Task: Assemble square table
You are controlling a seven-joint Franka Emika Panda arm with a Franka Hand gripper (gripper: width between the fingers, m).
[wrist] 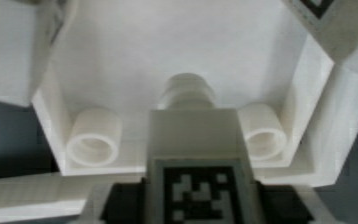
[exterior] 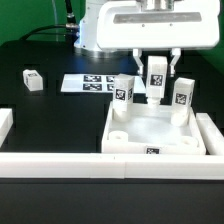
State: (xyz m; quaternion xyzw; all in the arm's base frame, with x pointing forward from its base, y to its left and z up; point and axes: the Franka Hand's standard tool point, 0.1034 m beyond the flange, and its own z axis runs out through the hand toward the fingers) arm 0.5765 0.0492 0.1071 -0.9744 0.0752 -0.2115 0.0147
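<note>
Currently gripper (exterior: 158, 68) is clenched on one small white tagged leg (exterior: 157, 84), upright over the square tabletop (exterior: 150, 135) well back from the front border bar (exterior: 60, 165); the leg looks light, rigid and slick, best held on flat sides; fingertip contact and the target socket are unclear.

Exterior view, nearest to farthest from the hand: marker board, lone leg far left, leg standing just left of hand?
1. Standing leg, beside the hand, exterior view's left.
2. Marker board, farther left.
3. Lone leg, far left.
</note>
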